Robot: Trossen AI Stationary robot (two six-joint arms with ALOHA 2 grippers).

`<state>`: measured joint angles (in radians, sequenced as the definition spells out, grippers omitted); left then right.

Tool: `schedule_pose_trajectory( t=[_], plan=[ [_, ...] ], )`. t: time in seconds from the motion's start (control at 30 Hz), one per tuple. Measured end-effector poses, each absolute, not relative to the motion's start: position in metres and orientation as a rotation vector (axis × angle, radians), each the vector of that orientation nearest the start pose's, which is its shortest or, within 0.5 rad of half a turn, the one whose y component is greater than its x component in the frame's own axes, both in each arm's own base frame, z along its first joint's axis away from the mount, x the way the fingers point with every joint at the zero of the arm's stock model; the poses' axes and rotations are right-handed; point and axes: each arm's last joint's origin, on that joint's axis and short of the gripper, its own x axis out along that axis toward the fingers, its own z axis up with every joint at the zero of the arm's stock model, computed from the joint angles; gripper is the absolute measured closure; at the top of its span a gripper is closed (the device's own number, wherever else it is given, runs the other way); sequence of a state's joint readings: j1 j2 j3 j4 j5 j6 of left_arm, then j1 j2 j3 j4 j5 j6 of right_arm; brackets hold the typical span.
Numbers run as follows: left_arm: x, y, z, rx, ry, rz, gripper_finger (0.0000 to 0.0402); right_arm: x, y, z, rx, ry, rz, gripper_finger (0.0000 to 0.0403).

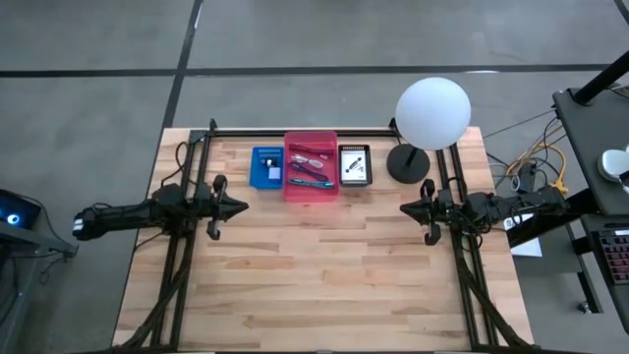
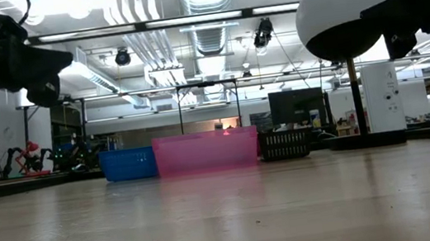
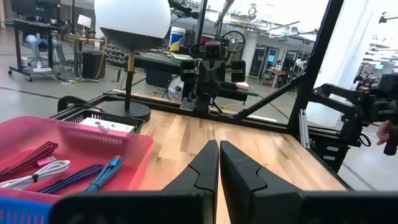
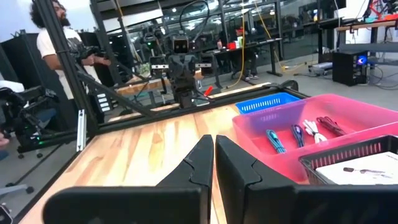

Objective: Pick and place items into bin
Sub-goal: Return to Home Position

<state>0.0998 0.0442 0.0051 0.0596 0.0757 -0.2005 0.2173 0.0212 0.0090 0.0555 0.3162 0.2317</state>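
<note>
L gripper (image 1: 239,207) & R gripper (image 1: 404,208): both pinched shut, empty, above desk (image 1: 314,285). Teal pen (image 3: 107,174) + purple pen (image 3: 71,178) lie in pink bin (image 1: 311,135), beyond & between the grippers. Prob. light, stiff, slick; pinch mid-barrel, crosswise.

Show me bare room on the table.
Crowded: the far edge, where blue bin, pink bin, black bin and lamp stand in a row. Free: the strip between the left hand and right hand, and all the table on their other side.
</note>
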Motion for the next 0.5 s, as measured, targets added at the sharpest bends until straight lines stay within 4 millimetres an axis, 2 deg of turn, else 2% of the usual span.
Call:
schedule_pose_trajectory(
  t=[0.5],
  plan=[
    [0.1007,0.0079,0.1662,-0.199,-0.008,0.024,0.0401,0.0966,0.0121,0.1703,0.243,-0.054,-0.093,0.0394]
  ],
)
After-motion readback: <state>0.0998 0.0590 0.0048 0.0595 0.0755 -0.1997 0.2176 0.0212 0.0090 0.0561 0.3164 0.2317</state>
